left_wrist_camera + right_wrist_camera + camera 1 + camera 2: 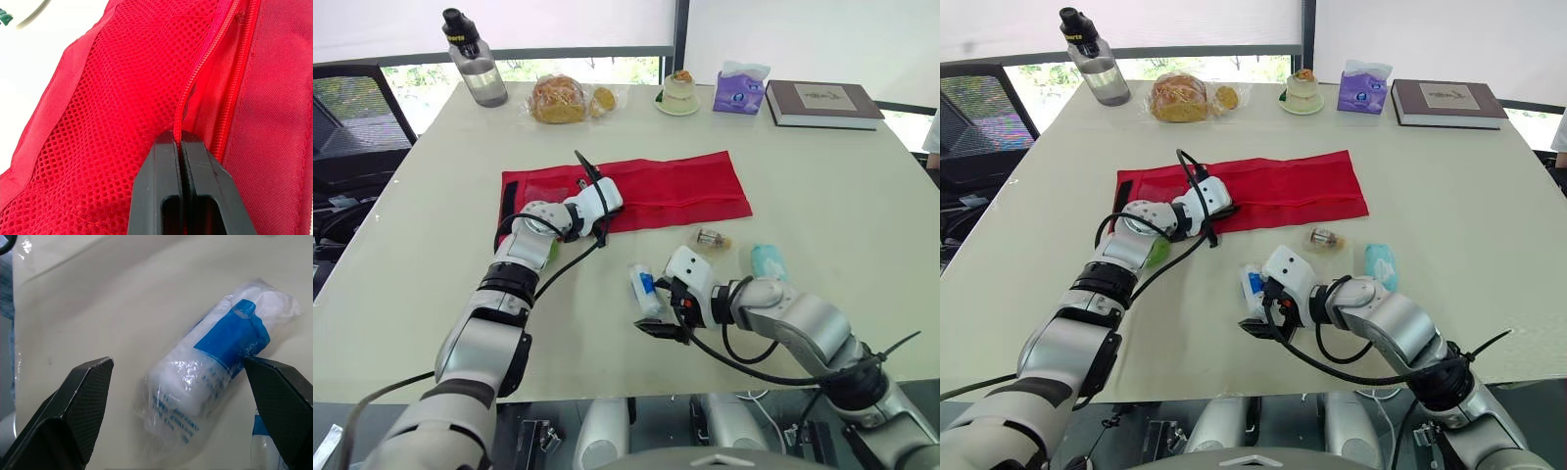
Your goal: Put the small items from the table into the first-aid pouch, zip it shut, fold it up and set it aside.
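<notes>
A red first-aid pouch (pixel 675 186) lies unfolded across the middle of the table (pixel 431 274), its mesh pocket (pixel 112 122) facing up. My left gripper (pixel 179 142) is at the pouch's left part, shut on the red zipper edge (pixel 195 83) of that pocket. A clear-wrapped white roll with a blue label (pixel 205 377) lies on the table in front of the pouch. My right gripper (pixel 177 363) is open, one finger on each side of the roll, apart from it. A small bagged vial (pixel 710 238) and a teal packet (pixel 768 261) lie to the right of the roll.
Along the far edge stand a water bottle (pixel 475 64), bagged bread (pixel 558 98), a small cake on a plate (pixel 678 95), a purple tissue pack (pixel 740 88) and a book (pixel 820 102). A black chair (pixel 352 108) is beyond the table's left edge.
</notes>
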Controlling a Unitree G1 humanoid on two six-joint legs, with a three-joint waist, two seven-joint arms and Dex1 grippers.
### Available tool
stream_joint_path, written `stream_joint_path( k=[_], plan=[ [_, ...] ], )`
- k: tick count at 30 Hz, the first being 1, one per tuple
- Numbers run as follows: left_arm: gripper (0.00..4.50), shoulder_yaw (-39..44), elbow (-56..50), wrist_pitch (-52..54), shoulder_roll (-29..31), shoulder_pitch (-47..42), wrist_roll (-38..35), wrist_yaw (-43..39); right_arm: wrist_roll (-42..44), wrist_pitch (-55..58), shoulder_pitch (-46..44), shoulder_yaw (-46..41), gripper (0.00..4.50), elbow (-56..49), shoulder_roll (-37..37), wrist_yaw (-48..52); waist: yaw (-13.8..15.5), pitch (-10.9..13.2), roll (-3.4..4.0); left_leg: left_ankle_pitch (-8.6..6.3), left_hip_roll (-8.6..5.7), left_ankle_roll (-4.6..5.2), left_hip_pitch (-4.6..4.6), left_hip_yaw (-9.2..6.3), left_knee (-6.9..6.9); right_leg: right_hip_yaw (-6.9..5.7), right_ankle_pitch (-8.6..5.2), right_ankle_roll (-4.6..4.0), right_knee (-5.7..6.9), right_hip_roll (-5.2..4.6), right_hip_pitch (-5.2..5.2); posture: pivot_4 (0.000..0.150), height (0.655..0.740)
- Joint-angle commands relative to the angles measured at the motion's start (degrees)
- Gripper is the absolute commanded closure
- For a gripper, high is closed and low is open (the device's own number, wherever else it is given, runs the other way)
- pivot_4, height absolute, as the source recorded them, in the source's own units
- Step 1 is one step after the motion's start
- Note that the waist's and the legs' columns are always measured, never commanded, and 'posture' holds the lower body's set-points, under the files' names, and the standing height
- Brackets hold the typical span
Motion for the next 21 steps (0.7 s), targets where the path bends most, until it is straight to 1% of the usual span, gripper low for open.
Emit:
stream_joint_path(
  k=[1, 3, 9, 10, 11, 12, 15, 19, 21],
  plan=[
    [4.5, 0.08, -1.53, 0.63, 0.11, 0.89, -0.46, -0.34, -1.81, 1.5, -1.37, 0.52, 0.25, 0.68, 1.34, -2.44, 0.04, 0.0, 0.0, 0.0, 0.0, 0.0, 0.0, -0.01, 0.0, -0.01, 0.0, 0.0, 0.0, 0.0, 0.0, 0.15, 0.74],
    [4.5, 0.15, -1.69, 0.81, 0.14, 0.83, -0.42, -0.23, -2.35, 1.44, -1.9, 0.69, 0.79, 0.87, 2.07, -2.95, 0.05, 0.0, 0.0, 0.0, 0.0, 0.0, -0.01, -0.01, 0.0, -0.02, 0.0, 0.0, -0.01, 0.0, 0.0, 0.15, 0.74],
    [4.5, 0.3, -2.1, 1.04, 0.39, 0.81, -0.49, -0.18, -2.67, 1.85, -2.03, 0.53, 3.52, -1.36, 1.32, -2.39, 0.01, 0.0, 0.0, 0.0, 0.0, 0.0, -0.01, -0.01, 0.0, -0.02, 0.0, 0.0, -0.01, 0.0, 0.0, 0.15, 0.74],
    [4.5, 0.31, -2.1, 0.98, 0.37, 0.74, -0.5, -0.19, -2.45, 2.0, -2.07, 0.07, 3.63, -1.88, 1.42, -2.38, 0.0, 0.0, 0.0, 0.0, 0.0, 0.0, -0.01, -0.01, 0.0, -0.02, 0.0, 0.0, -0.01, 0.0, 0.0, 0.15, 0.74],
    [4.5, 0.32, -2.1, 0.93, 0.26, 0.58, -0.56, -0.21, -2.38, 2.02, -2.18, -0.34, 4.15, -2.35, 1.38, -2.39, 0.0, 0.0, 0.0, 0.0, 0.0, 0.0, -0.01, -0.01, 0.0, -0.02, 0.0, 0.0, -0.01, 0.0, 0.0, 0.15, 0.74],
    [4.5, 0.35, -2.17, 0.88, 0.21, 0.55, -0.63, -0.25, -2.42, 2.09, -2.23, -0.53, 4.32, -2.69, 1.37, -2.47, 0.0, 0.0, 0.0, 0.0, 0.0, 0.0, -0.01, -0.01, 0.0, -0.02, 0.0, 0.0, -0.01, 0.0, 0.0, 0.15, 0.74],
    [4.5, 0.29, -3.11, 1.31, -0.41, 0.06, -1.04, -0.76, -2.37, 2.58, -4.37, -3.93, 4.33, -3.47, 1.31, -2.97, 0.0, 0.0, 0.01, 0.0, 0.0, 0.0, -0.02, -0.01, 0.0, -0.02, 0.0, 0.0, -0.01, 0.0, 0.0, 0.15, 0.74],
    [4.5, -0.09, -3.85, 1.35, -1.06, -0.19, -1.0, -1.23, 0.04, 6.68, -9.27, -10.33, 4.33, -3.71, 2.2, -3.06, 0.06, 0.01, 0.01, 0.0, 0.0, 0.0, -0.02, -0.01, 0.0, -0.03, 0.0, 0.0, -0.01, 0.0, -0.01, 0.15, 0.74],
    [4.5, -0.22, -4.49, 1.73, -1.71, -0.23, -1.18, -1.53, 0.16, 7.44, -11.05, -12.3, 4.33, -2.98, 0.98, -2.76, 0.18, 0.01, 0.01, 0.0, 0.0, 0.0, -0.04, -0.02, -0.02, -0.04, 0.0, 0.0, -0.02, -0.01, -0.01, 0.15, 0.74]
  ],
)
